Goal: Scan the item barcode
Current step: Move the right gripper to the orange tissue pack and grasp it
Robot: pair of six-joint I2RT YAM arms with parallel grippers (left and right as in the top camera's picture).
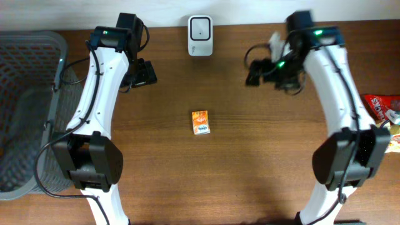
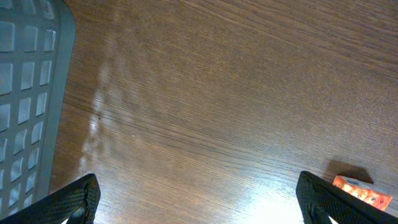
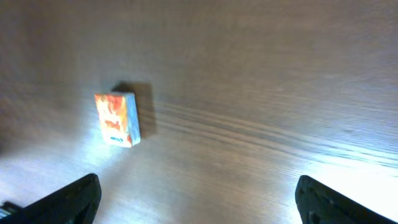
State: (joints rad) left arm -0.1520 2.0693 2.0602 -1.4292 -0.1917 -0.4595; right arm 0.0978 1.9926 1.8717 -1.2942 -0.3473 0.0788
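While both arms hang over the brown wooden table [image 1: 262,162], we see the small orange-and-blue cardboard box [image 1: 200,122] lying flat near the middle of the overhead frame. It touches nothing else. A white rounded scanner unit [image 1: 200,27] stands at the top centre of that frame, well above the box.

The left gripper [image 1: 142,73] sits in the upper left of the overhead view, pointing toward the centre. Its jaws are spread wide and we find nothing between them. In the left wrist view its two black fingertips [image 2: 78,199] occupy the lower corners, with only bare wood grain between them. The box shows at the lower right of that view, just beside the right-hand fingertip and partly cut off by it. The grey plastic mesh basket [image 1: 25,94] fills the left edge of both the overhead and the left wrist view.

The right gripper [image 1: 255,72] sits in the upper right of the overhead view, facing the centre. It too gapes fully and holds nothing. In the right wrist view its dark fingertips [image 3: 68,199] lie in the lower corners. The box rests in the left half of that frame, above the left-hand fingertip and clear of it, with a shadow along its right side.

Some red and yellow snack packets [image 1: 382,109] lie at the right edge of the overhead frame.
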